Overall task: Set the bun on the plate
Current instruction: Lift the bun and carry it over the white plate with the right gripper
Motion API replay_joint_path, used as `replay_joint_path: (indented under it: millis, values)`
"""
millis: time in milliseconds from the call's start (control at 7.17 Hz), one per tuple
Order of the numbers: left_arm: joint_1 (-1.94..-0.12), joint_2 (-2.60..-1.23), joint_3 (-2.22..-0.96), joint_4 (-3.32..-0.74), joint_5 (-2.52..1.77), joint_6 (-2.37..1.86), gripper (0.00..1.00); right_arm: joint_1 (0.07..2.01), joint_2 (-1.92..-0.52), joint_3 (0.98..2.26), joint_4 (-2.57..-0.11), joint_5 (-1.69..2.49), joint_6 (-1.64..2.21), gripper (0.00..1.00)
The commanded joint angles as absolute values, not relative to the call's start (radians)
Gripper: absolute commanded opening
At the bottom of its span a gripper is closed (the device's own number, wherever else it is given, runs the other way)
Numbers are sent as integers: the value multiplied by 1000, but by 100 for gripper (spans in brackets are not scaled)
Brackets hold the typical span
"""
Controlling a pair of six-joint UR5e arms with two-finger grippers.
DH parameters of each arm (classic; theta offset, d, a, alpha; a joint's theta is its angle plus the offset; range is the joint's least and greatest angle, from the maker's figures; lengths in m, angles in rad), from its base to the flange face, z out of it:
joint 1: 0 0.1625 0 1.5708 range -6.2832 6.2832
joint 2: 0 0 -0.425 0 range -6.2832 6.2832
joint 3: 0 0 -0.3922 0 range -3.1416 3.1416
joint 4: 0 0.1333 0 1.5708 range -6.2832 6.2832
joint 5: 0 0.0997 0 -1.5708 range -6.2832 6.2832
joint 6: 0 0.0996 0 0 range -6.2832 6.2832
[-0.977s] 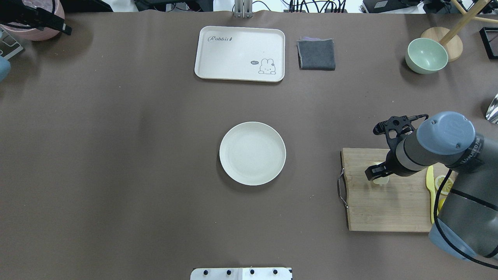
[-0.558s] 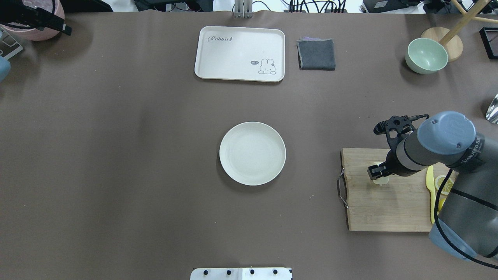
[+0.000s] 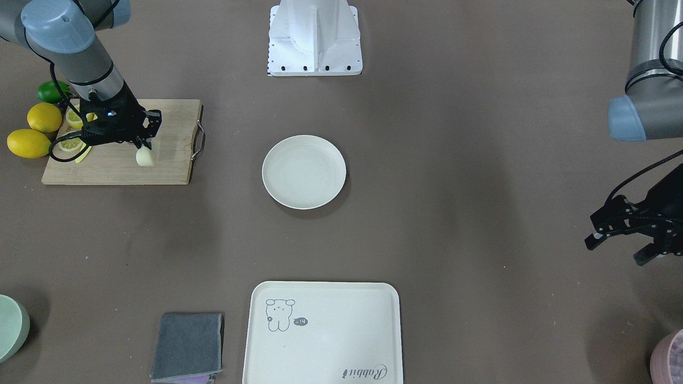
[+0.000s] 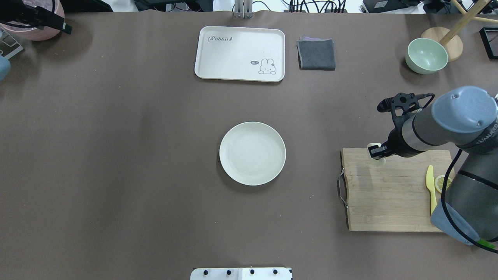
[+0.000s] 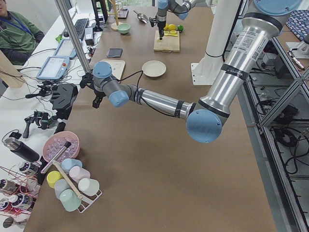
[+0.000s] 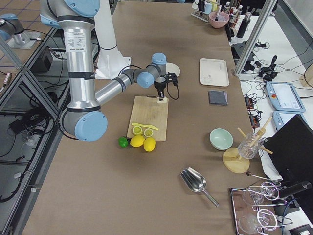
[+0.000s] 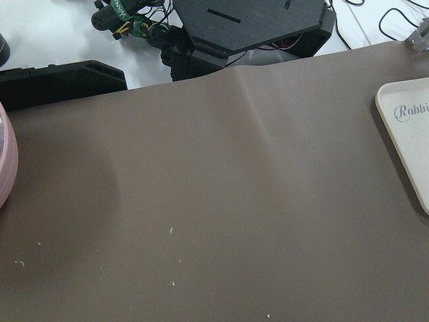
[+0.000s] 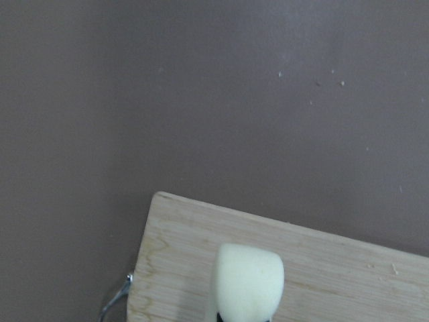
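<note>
The pale bun (image 8: pixel 247 278) is pinched between the narrowed fingers of the right gripper (image 4: pixel 377 153), held over the far corner of a wooden cutting board (image 4: pixel 385 198) on the robot's right side, close to the edge that carries the board's metal handle (image 4: pixel 342 190). The wrist view looks down past the bun's rounded end to the wood and the brown table (image 4: pixel 116 155) beyond. A yellow plastic knife (image 4: pixel 430 190) and a lemon slice (image 4: pixel 441 182) lie at the board's opposite end, partly under the right arm. Beside that end, two whole lemons (image 3: pixel 32 130) and a lime (image 3: pixel 52 92) rest on the table.

The round cream plate (image 4: pixel 252 153) lies at the table's centre, well apart from the bun and the board. Beyond it, along the far edge, are a rectangular cream tray (image 4: pixel 240 53) with a cartoon drawing, a folded grey cloth (image 4: pixel 316 54) just beside the tray, and a green bowl (image 4: pixel 426 55) further right.

The left gripper (image 3: pixel 612 254) hangs over the table's far left part, fingers spread and holding nothing, near a pink bowl (image 3: pixel 669 357) at the corner
</note>
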State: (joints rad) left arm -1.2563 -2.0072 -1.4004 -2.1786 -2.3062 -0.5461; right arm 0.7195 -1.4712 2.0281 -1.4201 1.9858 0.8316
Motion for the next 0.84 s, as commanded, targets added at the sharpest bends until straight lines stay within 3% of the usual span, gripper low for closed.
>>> replay_joint_path:
  millis: [0, 419, 698]
  values:
    - [-1256, -2008, -1407, -2184, -2313, -551, 98, 749, -1306, 2010, -1420, 1997, 844, 0]
    - [-1256, -2008, -1405, -2187, -2313, -555, 98, 708, -1073, 1906, -1419, 1991, 856, 0]
    - [-1262, -2002, -1408, -2189, -2315, -557, 98, 631, -999, 1843, -1417, 1945, 856, 0]
